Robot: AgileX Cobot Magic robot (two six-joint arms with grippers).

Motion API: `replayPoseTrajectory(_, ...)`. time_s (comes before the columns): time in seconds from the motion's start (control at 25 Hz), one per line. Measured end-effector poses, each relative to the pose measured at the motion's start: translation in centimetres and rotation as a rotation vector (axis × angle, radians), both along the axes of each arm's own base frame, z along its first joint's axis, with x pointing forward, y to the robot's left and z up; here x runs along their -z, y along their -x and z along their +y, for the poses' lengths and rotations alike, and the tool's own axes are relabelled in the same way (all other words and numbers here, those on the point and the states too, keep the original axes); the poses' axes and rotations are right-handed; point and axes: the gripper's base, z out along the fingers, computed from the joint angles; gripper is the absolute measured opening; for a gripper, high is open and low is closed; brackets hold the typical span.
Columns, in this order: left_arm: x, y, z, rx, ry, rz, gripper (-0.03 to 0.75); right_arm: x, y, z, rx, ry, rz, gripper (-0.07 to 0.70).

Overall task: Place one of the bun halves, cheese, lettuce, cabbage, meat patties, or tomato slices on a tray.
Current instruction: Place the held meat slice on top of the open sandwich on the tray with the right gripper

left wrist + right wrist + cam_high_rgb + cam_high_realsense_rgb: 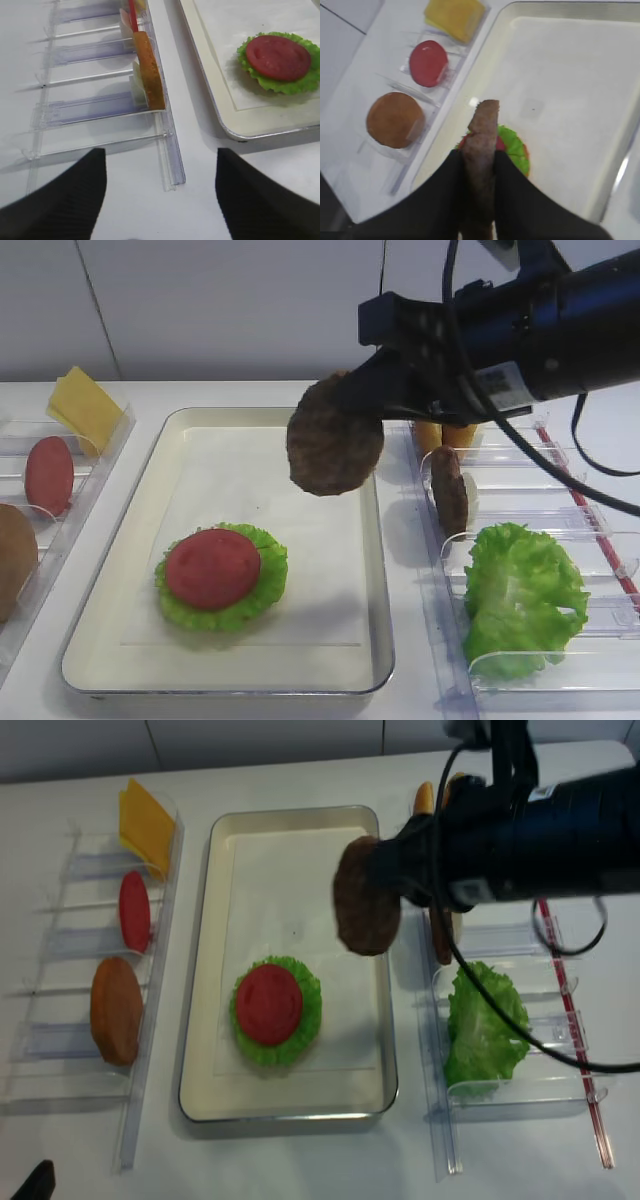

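The round dark brown rough-grained meat patty (333, 437) hangs on edge, clamped at its rim by the right pincer (479, 165). Its flat faces are near vertical and its long axis runs down, out from the jaws. It is above the silvery-rimmed paper-lined tray (375, 540). Below and ahead of the pincer lies the red tomato slice (212, 568) on frilly green lettuce (262, 585). Released like this, the patty would likely land on edge and roll or tip off the stack. The left pincer (160, 200) is spread apart, holding nothing.

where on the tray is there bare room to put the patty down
The tray liner is bare across its far half, between the far rim and the lettuce with the tomato slice, and along the right rim. The near-left part is taken by that stack. The right gripper holds the meat patty over the far right part.
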Motion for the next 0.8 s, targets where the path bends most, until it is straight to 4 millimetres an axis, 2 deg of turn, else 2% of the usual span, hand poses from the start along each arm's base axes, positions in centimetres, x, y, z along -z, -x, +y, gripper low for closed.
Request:
replayPoseTrajectory(0.24, 0.0, 0.0, 0.0, 0.0, 0.0, 0.0, 0.471, 1.4, -1.1, 1.6, -0.057, -0.151, 0.043, 0.168)
replayPoseTrajectory(0.52, 0.0, 0.0, 0.0, 0.0, 0.0, 0.0, 0.471, 5.3, -2.9, 3.4, -0.118, -0.244, 0.178, 0.168)
replayPoseTrajectory(0.8, 0.0, 0.0, 0.0, 0.0, 0.0, 0.0, 0.471, 7.8, -2.8, 5.6, -0.201, -0.268, 0.219, 0.168)
